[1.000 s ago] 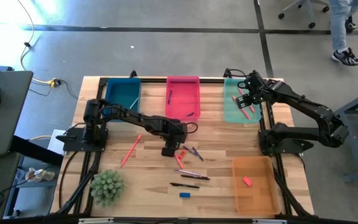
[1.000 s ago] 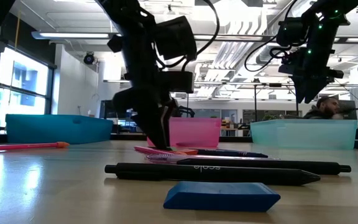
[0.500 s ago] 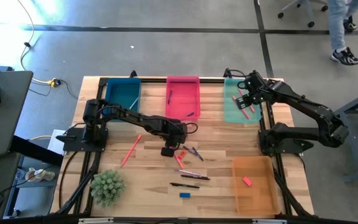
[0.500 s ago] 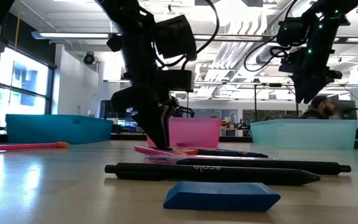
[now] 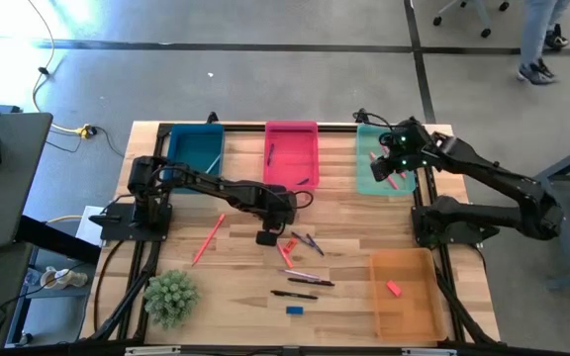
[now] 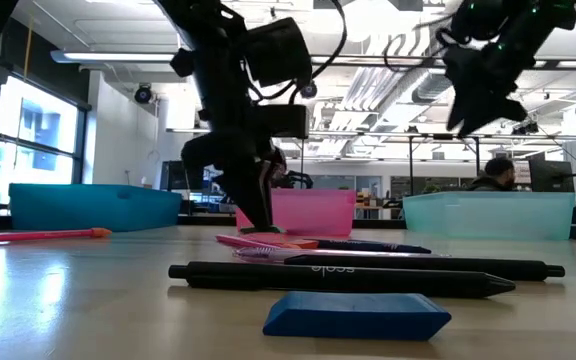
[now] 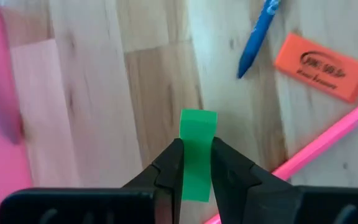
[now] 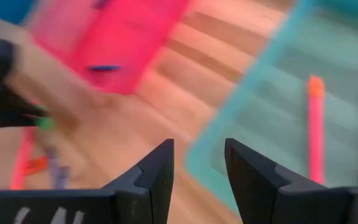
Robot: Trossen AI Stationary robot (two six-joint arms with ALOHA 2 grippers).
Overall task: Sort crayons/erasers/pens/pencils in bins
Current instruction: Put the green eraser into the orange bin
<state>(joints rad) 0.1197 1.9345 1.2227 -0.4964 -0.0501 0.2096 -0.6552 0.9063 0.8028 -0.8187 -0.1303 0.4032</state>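
Note:
My left gripper [image 5: 265,238] stands at mid-table, just off the pink bin's [image 5: 291,155] near edge, shut on the green eraser [image 7: 197,140]. My right gripper [image 5: 388,164] hovers open over the teal-green bin [image 5: 368,178], which holds salmon-pink sticks [image 8: 315,124]. On the table lie an orange-red eraser [image 7: 321,59], a blue pen [image 7: 258,34], dark pens [image 5: 295,294], the blue eraser [image 5: 294,310] and a salmon-pink stick [image 5: 208,238]. A pink eraser [image 5: 394,288] lies in the orange bin [image 5: 404,316]. The dark blue bin [image 5: 197,153] sits at the far left. My left gripper pinches the green eraser by its two long sides [image 7: 197,168] between both fingers [image 7: 170,163], coming from above and pointing down. The eraser's free end [image 7: 198,118] sticks out past the fingertips toward the table. Whether it rests on the wood or hangs clear, I cannot tell.
A green spiky plant [image 5: 171,297] stands at the near left corner. The pink bin holds two dark pens [image 5: 305,182]. Bare wood lies between the stick pile and the orange bin. A person [image 5: 537,40] walks on the floor beyond the far right corner.
My left gripper has risen a little, still shut on the green eraser. My right gripper has risen above the teal-green bin and turned toward the table's left; it has stayed open.

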